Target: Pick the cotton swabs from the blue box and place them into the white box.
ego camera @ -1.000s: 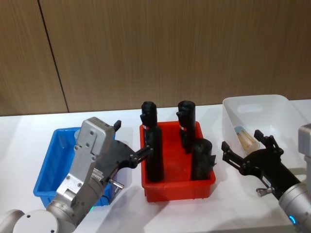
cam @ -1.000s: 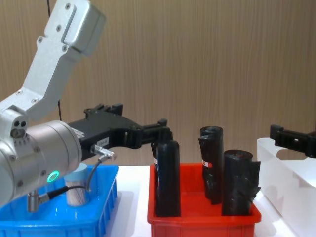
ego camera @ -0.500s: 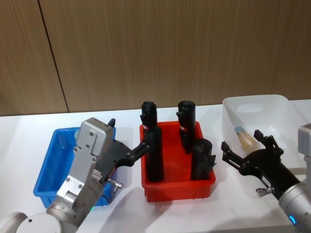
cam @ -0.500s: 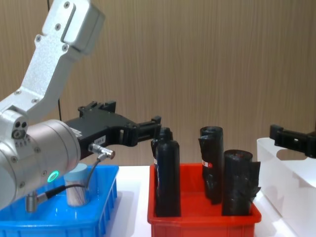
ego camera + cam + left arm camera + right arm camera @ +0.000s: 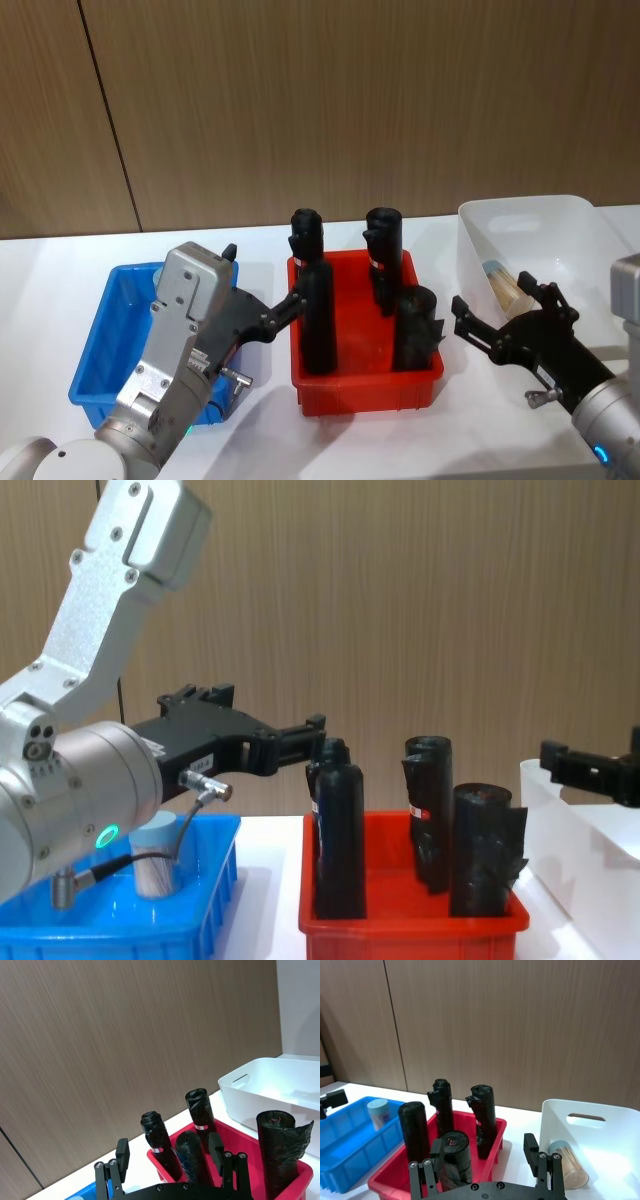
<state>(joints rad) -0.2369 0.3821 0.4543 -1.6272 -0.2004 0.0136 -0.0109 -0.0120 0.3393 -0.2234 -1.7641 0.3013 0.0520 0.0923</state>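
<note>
The cotton swabs show in the head view as one tub [image 5: 503,283] lying on its side inside the white box [image 5: 577,217] at about 3 o'clock on the white bench [image 5: 45,268], with the blue box [image 5: 92,352] at 9 o'clock and a red bin [image 5: 366,385] of four black rolls [image 5: 317,320] between them. The left gripper [image 5: 262,296] hangs over the inner edge of the blue box, its jaws spread and holding nothing, fingertips reaching toward the red bin; the right gripper [image 5: 505,310] hovers just in front of the white box's near left corner, jaws also wide and empty. From the left wrist view, the left gripper [image 5: 170,1152] frames the black rolls [image 5: 202,1115] standing in the red bin [image 5: 293,1176], with the white box [image 5: 260,1085] beyond them. From the right wrist view, a swab tub [image 5: 377,1111] stands upright in the blue box [image 5: 340,1160] and another [image 5: 567,1161] lies in the white box [image 5: 590,1110], seen past the parted right gripper [image 5: 485,1156]. In the chest view, a tub [image 5: 157,855] stands in the blue box [image 5: 120,935] partly behind the left arm, the left gripper [image 5: 300,738] points across at the rolls [image 5: 340,840], and the right gripper [image 5: 590,770] sits above the white box's [image 5: 585,870] rim.
</note>
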